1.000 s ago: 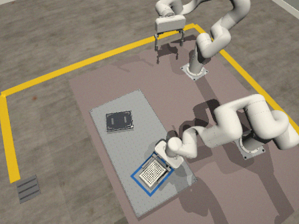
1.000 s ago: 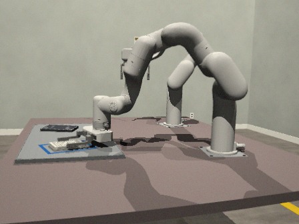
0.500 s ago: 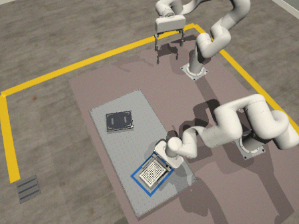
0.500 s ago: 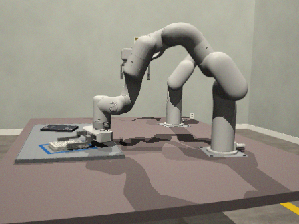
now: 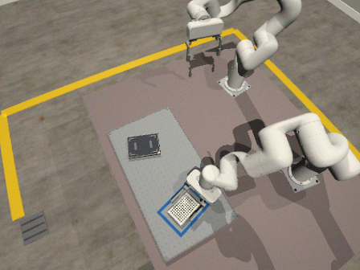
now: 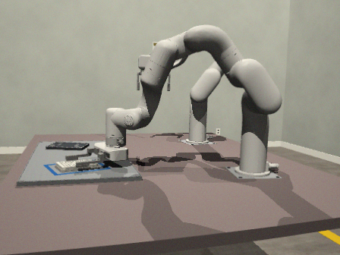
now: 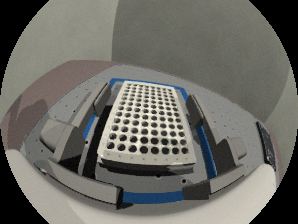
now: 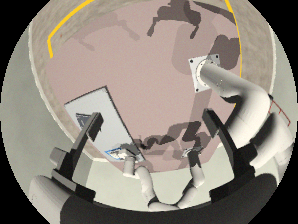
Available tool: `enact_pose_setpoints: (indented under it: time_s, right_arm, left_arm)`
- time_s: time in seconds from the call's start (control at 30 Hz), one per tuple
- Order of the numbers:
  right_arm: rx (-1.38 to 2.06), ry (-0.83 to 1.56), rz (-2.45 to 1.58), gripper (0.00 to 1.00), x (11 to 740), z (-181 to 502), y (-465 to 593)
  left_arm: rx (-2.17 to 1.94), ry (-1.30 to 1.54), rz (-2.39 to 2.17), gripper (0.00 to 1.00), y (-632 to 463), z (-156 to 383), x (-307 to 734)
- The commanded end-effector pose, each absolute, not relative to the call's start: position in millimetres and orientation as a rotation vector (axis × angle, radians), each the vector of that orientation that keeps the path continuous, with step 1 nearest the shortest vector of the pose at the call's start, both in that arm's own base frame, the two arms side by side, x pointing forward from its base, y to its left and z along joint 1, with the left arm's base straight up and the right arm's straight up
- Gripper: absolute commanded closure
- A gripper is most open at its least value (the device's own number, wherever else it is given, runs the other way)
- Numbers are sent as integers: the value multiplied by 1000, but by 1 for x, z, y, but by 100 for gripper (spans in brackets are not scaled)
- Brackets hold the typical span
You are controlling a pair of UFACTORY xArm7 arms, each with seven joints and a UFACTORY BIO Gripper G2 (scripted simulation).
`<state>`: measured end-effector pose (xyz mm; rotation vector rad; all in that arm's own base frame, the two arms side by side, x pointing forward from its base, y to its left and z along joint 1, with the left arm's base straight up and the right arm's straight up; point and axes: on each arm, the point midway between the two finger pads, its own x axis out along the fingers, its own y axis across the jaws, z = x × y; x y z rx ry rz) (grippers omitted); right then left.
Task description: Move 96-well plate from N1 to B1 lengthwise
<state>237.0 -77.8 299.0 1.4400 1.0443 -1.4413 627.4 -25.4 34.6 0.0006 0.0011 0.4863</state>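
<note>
The white 96-well plate lies flat inside the blue taped outline, its long side along the outline's long side. In the left wrist view its far end is close to the tape. My left gripper is low around the plate, partly open, with a finger beside each long side and visible gaps. The nest N1 is dark and holds no plate. My right gripper is open and empty, high up.
The grey board carries the nest and the outline. The right arm stands at the back, well away from the board. The left arm reaches over the board's edge from its base plate.
</note>
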Motion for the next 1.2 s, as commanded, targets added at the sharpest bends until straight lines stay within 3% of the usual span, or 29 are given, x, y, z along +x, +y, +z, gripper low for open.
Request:
enact_pose_setpoints:
  time_s: [0.0, 1.17]
  right_arm:
    - [1440, 1041, -1440, 0, 237, 300, -78]
    - [1440, 1041, -1440, 0, 237, 300, -78]
  left_arm:
    - [-2, -4, 486, 63, -26, 47, 629]
    - [-2, -4, 486, 63, -26, 112, 629]
